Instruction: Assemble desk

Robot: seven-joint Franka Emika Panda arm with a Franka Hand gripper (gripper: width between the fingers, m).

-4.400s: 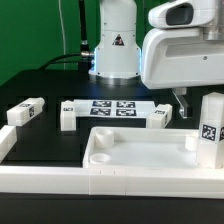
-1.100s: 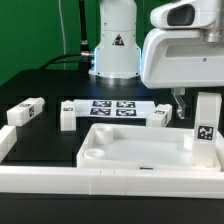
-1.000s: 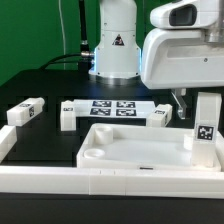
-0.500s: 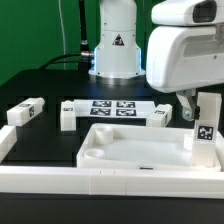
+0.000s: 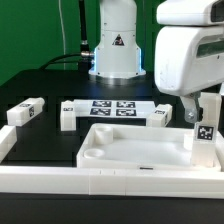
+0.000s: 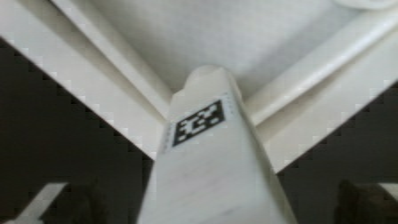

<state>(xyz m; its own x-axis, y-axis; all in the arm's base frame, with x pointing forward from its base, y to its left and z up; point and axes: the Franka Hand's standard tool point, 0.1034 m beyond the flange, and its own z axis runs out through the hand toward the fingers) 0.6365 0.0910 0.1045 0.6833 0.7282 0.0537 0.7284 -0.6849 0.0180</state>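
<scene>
The desk's tabletop (image 5: 140, 152) is a white tray with a raised rim and rounded pockets at the corners I can see. It sits front and centre on the black table (image 5: 50, 85), just behind the white border rail (image 5: 100, 186). The standing leg (image 5: 206, 135) is upright in the tray's corner on the exterior view's right, tag facing the camera. The gripper (image 6: 206, 204) hangs over it and looks let go: in the wrist view the dark fingers (image 6: 43, 203) sit out to both sides, with gaps to the leg.

Only a narrow bare strip behind the tray; more open table on the exterior view's left.

Count: one tabletop and four legs. One stands, three lie flat: the left-end leg (image 5: 68, 114) and right-end leg (image 5: 160, 117) flank the marker board (image 5: 112, 107), and the outer leg (image 5: 25, 111) lies apart
</scene>
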